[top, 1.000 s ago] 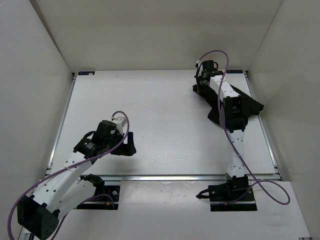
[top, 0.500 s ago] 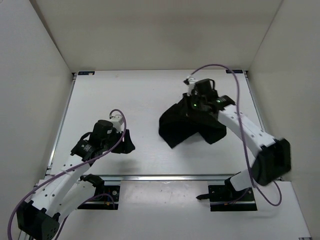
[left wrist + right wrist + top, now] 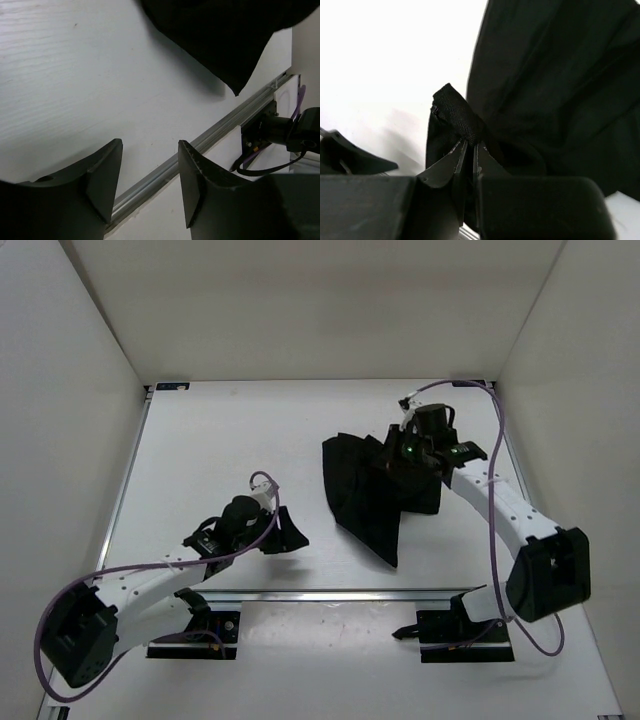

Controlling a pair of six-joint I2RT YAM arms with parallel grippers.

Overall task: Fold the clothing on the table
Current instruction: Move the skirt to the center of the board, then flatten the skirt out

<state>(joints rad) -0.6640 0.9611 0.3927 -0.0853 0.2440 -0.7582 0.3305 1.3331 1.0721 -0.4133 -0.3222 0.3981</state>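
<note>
- Right tool (image 3: 469, 145): the jaws are clamped together on a thick stitched edge of the skirt (image 3: 375, 500), which stands up as a pinched ridge above the fingertips.
- Left tool (image 3: 150, 145): the jaws stand apart with nothing between them. It hovers just beyond the near rail (image 3: 350, 594), over bare worktop (image 3: 230, 440), and does not touch the cloth.
- Skirt: it hangs bunched from the raised right tool, well beyond the near rail, toward the rail's right half. One pointed corner trails back toward the rail.
- Step in hand, as judged: one arm is bringing the garment into the open while the second arm readies a grip.
- Recommended practice: keep the right tool's bite firm and bring it low so the cloth slides flat and does not balloon. Take the left tool to the trailing corner nearest the rail and grip a single layer at its edge. Spread the cloth taut between both tools before making any fold.
- Risk: a pinch through several layers would lock in the present creases.
- View comparison: only the right wrist view proves the grip and shows the stitched edge. The overhead view shows only black on black there.
- Only the overhead view gives the garment's whole outline. The left wrist view shows the empty gap between its jaws and the corner's nearness to the rail.
</note>
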